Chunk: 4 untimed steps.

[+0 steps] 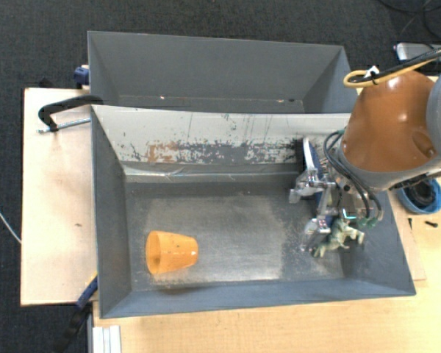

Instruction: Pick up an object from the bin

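My gripper is down low in the bin's right front part, close to the right wall and just above the floor. A small pale green and white thing sits right against the gripper's lower end. Whether it is held or just lying beside the gripper I cannot tell. An orange cup-shaped thing with small holes lies on its side on the floor at the front left, far from the gripper.
The arm with its orange dome cover hangs over the bin's right rim and hides part of the right wall. The grey floor between the orange cup and the gripper is bare metal.
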### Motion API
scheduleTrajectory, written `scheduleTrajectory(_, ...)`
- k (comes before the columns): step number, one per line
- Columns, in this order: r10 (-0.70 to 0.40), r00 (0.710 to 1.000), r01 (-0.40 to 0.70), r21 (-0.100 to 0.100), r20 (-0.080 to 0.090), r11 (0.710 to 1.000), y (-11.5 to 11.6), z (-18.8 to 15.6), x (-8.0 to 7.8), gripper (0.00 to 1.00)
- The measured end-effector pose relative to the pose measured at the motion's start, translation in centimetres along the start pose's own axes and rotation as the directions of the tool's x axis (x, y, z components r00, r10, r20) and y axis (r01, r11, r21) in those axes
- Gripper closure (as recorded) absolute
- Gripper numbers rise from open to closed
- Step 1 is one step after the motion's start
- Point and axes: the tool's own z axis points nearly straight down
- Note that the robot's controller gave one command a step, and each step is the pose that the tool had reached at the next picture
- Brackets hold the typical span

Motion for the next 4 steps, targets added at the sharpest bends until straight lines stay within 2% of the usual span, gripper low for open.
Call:
scheduleTrajectory(1,0.051,0.999,-0.051,0.002,0.017,0.999,-6.3,1.5,-7.0,0.0)
scheduleTrajectory(2,-0.205,0.979,0.205,-0.002,0.004,0.979,-10.0,10.7,-3.0,0.0)
scheduleTrajectory(3,-0.505,0.862,0.504,-0.042,-0.028,0.863,-10.0,11.7,-8.5,0.0)
scheduleTrajectory(4,-0.87,0.493,0.87,-0.007,0.014,0.493,-9.0,11.5,-6.5,0.0)
